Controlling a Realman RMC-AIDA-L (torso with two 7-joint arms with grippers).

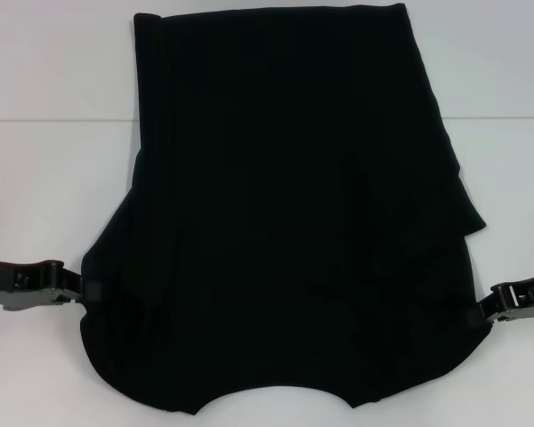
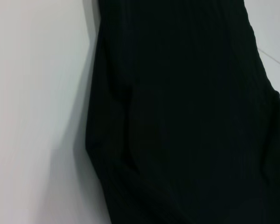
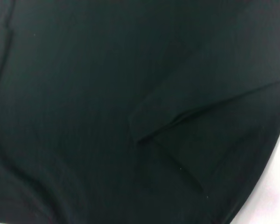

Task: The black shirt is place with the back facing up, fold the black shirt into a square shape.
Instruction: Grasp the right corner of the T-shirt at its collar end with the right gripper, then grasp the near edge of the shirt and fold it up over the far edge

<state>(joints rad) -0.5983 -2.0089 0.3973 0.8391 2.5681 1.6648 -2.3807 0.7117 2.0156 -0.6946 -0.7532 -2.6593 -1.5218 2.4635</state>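
A plain white table (image 1: 44, 80) fills the whole background, smooth and matte under soft, even light. A thin straight seam (image 1: 53, 120) crosses the table from side to side in its far half, and the same kind of line shows on the white surface in the left wrist view. Faint grey shadow lies on the table beside the dark cloth.

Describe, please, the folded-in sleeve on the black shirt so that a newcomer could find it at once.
On the white table lies the black shirt, a gripper at each near side edge. Toward the right gripper, a flap, the sleeve, lies doubled over the body. Its stepped edge breaks the plain cloth.
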